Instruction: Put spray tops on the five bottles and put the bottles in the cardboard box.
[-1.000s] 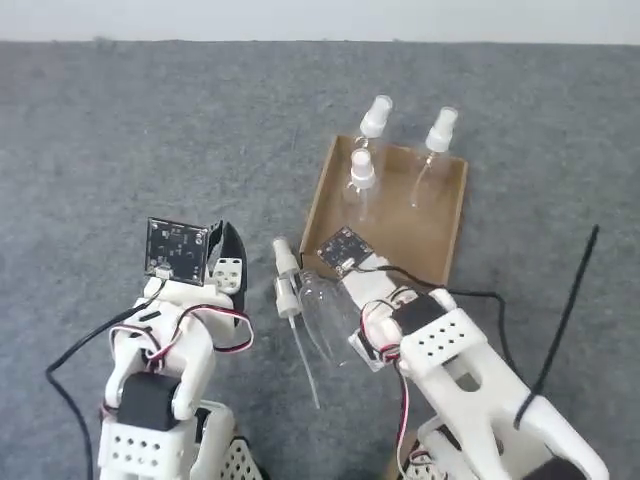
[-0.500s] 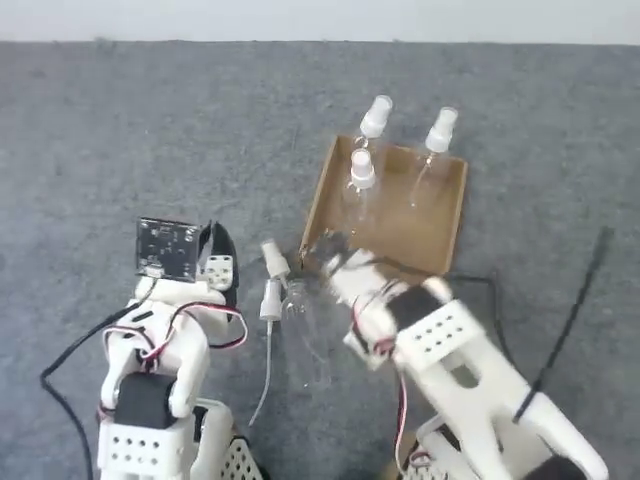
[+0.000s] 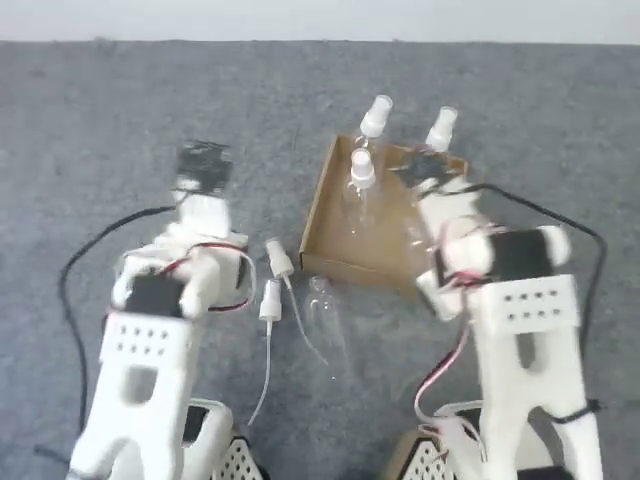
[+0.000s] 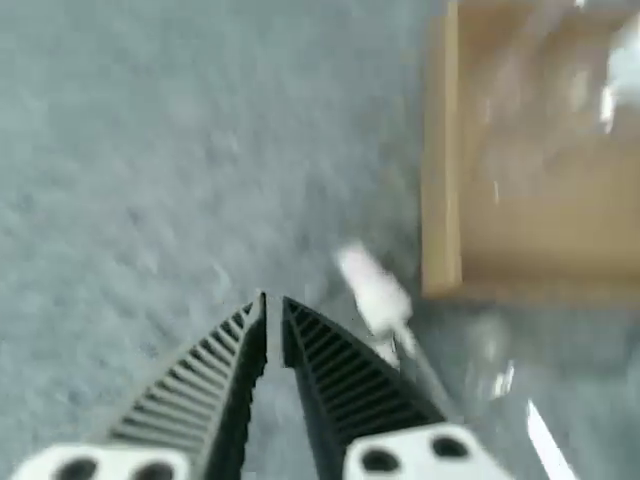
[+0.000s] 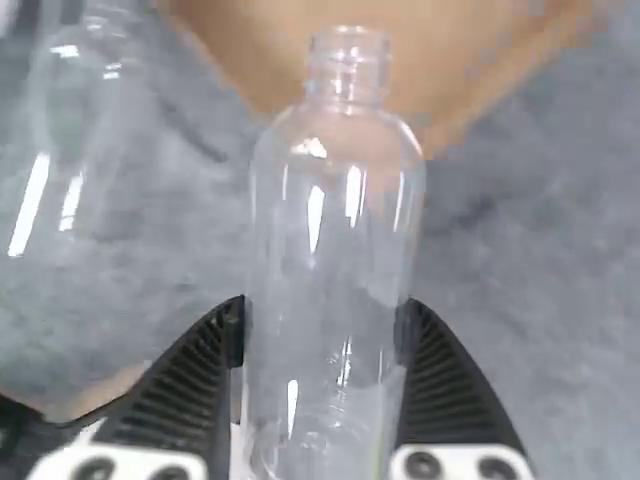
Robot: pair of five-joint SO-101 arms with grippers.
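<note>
Step in hand: judged to be capping, since two bottles are bare and two spray tops lie loose.
Right gripper (image 5: 320,312): clenched on the held bottle (image 5: 335,200), jaws on either side of its lower body, open neck pointing away from the wrist.
Left gripper (image 4: 272,305): closed to a thin slit with nothing between the jaws, hanging over the table (image 3: 120,100) near its middle.
Spray tops (image 3: 279,258): two lie side by side on the table, just beside the near left corner of the cardboard box (image 3: 318,210), dip tubes trailing toward the arms.
Lying bottle (image 3: 327,305): uncapped, on its side just beside the box's near edge.
Capped bottles (image 3: 361,172): three stand at the box's far side. The two farthest are inside the rim.
Doing it well: the left jaws must open first, then take a spray top by its head so the tube hangs free. The right arm should hold the neck upright and steady. The tube must enter the mouth before the cap is pressed down, or it may buckle.
High view adds: the full count of bottles and tops, and both arms' positions.
Right wrist view adds: the grip and the bare neck, which are hard to make out from above.
Left wrist view adds: the closed jaws and the nearest spray top (image 4: 372,292) just beside them.
</note>
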